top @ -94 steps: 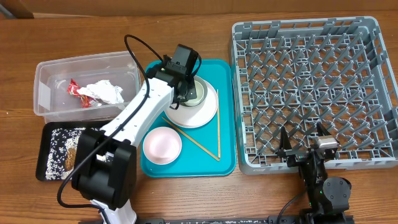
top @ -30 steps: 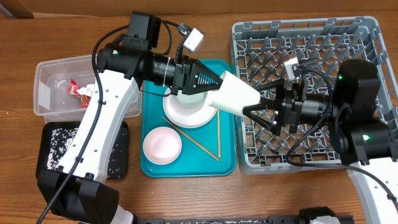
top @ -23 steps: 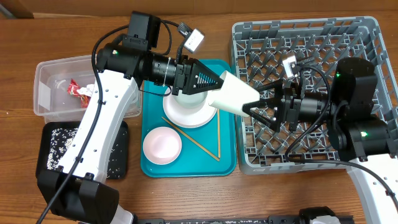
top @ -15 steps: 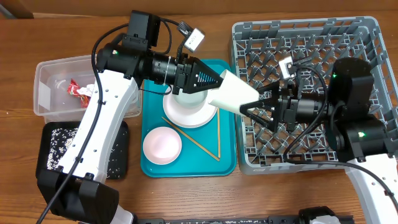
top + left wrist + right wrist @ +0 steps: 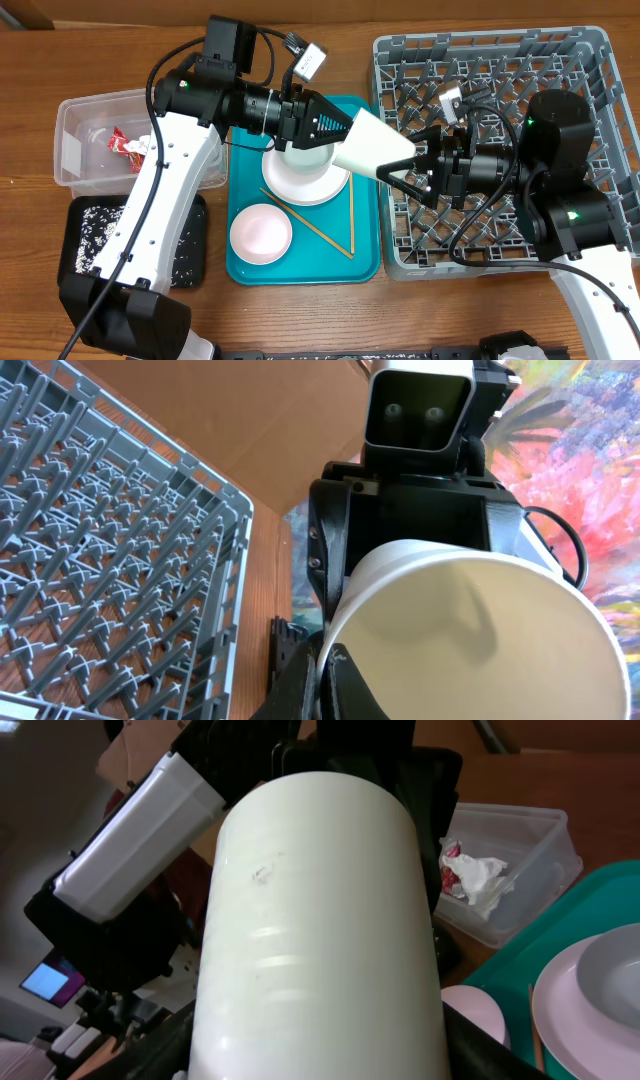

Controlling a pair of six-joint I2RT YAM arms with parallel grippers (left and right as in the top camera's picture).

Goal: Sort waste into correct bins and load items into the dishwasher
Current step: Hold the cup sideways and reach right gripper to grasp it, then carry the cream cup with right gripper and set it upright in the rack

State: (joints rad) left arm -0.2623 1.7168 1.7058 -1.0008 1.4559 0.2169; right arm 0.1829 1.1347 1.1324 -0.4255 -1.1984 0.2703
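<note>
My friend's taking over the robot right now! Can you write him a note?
Left tool: shut on the white cup, mid-air.
Right tool: open, jaws either side of the cup's bottom.
Done: tissue and red wrapper in clear tub; rice grains in black tray.
Left: pass the cup, then move plate, grey bowl, pink bowl, chopsticks from teal tray into dish rack.

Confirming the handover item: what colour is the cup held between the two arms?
Plain white, no pattern; the cup shows best in the right wrist view.
</note>
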